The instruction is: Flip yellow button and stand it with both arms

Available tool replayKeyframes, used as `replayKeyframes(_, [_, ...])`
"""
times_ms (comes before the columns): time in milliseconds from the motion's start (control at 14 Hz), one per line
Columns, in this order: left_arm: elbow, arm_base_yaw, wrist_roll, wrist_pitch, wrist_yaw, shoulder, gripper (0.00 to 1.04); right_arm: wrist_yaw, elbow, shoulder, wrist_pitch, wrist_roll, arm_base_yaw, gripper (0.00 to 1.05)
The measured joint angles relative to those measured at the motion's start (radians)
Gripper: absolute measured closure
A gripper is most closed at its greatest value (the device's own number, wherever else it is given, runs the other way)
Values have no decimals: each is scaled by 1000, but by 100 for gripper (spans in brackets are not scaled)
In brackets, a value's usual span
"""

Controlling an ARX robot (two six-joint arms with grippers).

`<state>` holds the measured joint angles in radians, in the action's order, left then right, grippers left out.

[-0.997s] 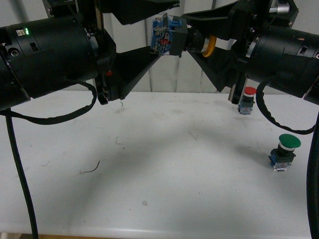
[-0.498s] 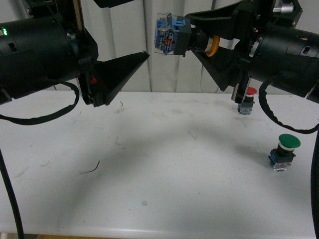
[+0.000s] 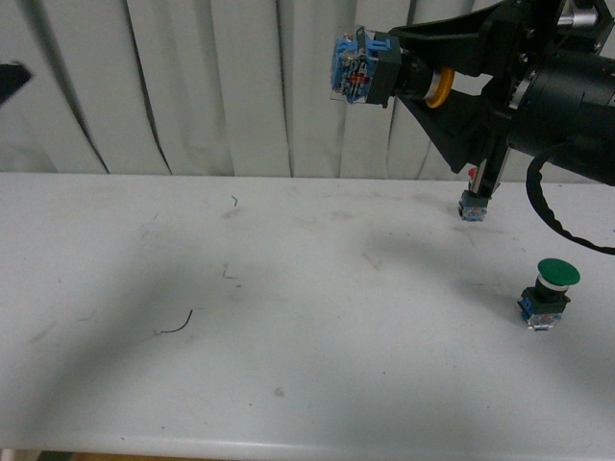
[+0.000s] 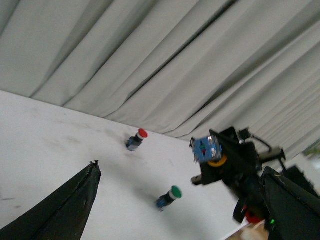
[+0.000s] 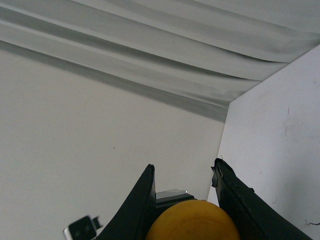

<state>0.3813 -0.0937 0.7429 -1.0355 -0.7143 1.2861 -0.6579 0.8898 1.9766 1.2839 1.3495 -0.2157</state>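
Right pincer (image 3: 408, 75) is clamped on the yellow button (image 3: 363, 69), gripping around the black collar. The button is up in the air, lying sideways, well above the desk (image 3: 288, 384); it sits higher than the red-capped button (image 3: 473, 205) and is offset toward the robot's left. Its blue contact block points to the robot's left. The yellow cap is back between the fingers (image 5: 136, 210), and the right wrist view shows it wedged between both. The red-capped button sits on the desk near the curtain (image 3: 211, 86), its cap partly hidden behind the right arm's lower finger in the front view. The green-capped button (image 3: 548, 291) stands cap-up on the desk, nearer the robot than the red one, further to the robot's right and well apart from it. Left pincer (image 4: 180, 167) is spread wide and empty, far off to the robot's left of the red one; only a black sliver of it shows at the front view's edge. A thin dark thread (image 3: 176, 325) lies on the desk, well to the robot's left of the red one and nearer the robot.
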Motion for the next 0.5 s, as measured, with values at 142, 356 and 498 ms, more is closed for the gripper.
replayKeyframes(142, [-92,-146,-280,155,-96,-256,7,-2,0,-3,0,0,1,71])
replayKeyframes(356, [-128,-366,-562,271,-196,-550,7,-1,0,-5,0,-1,1,71])
replayKeyframes(498, [-158,-174,-706,723,361,-751,42,6,-4,-9,0,-9,0,71])
